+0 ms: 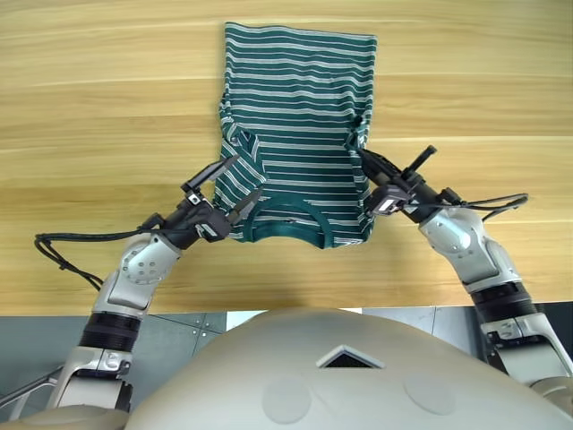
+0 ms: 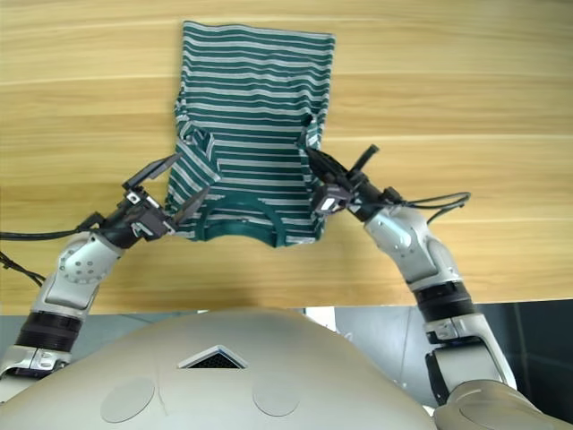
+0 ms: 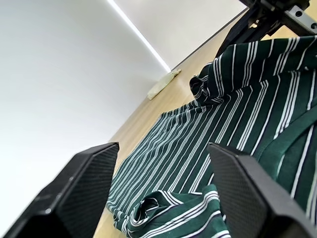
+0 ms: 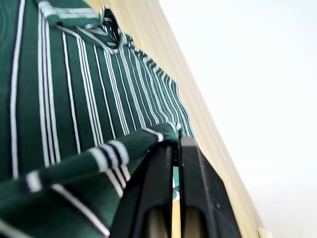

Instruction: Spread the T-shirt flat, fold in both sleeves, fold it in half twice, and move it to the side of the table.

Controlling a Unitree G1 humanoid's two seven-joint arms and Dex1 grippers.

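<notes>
**Right gripper (image 1: pixel 362 152) pinching the T-shirt (image 1: pixel 300 98)**

Head view: T-shirt's lying on the table (image 1: pixel 107 107), sleeves looking tucked in; left gripper (image 1: pixel 248 176) hovering spread near the collar. Left wrist: pads (image 3: pixel 84 183) gaping over stripes. Right wrist: fingers (image 4: pixel 190 168) clamping a hem. I'm guessing both halvings plus the move are remaining.

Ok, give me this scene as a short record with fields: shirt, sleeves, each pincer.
T-shirt: green striped, lying on the wooden table, collar toward the robot
Sleeves: both folded in over the body
Left pincer: open, at the near shoulder corner on the robot's left
Right pincer: shut on the T-shirt's edge by the right sleeve fold
Halving folds: not yet done
</notes>
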